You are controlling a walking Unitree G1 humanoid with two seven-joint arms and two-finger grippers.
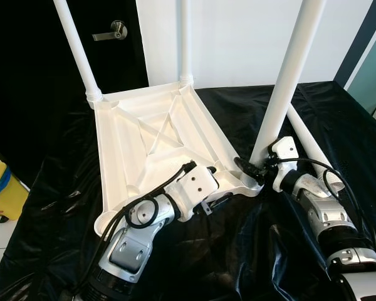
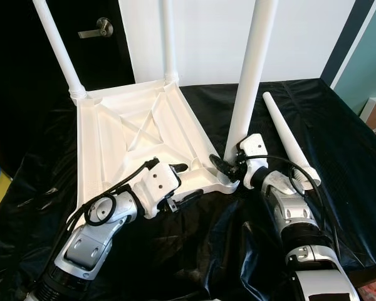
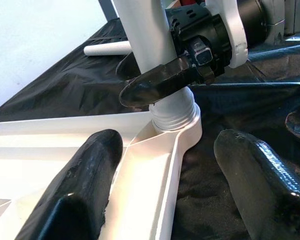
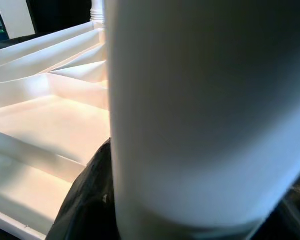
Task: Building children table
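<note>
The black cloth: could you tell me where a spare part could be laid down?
Bare cloth lies to the right of the tabletop, on either side of the spare leg. It is crowded at the near corner, where the right gripper holds a leg.

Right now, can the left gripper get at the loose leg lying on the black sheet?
Probably not. The loose leg lies on the far side of the upright leg and the right gripper, which block the way for the left gripper at the tabletop.

Indoor room, probably a home: dark door with lever handle (image 1: pixel 111 31), white wall (image 1: pixel 238 37) and black plastic sheeting (image 1: pixel 250 251) beyond and beneath both grippers.
</note>
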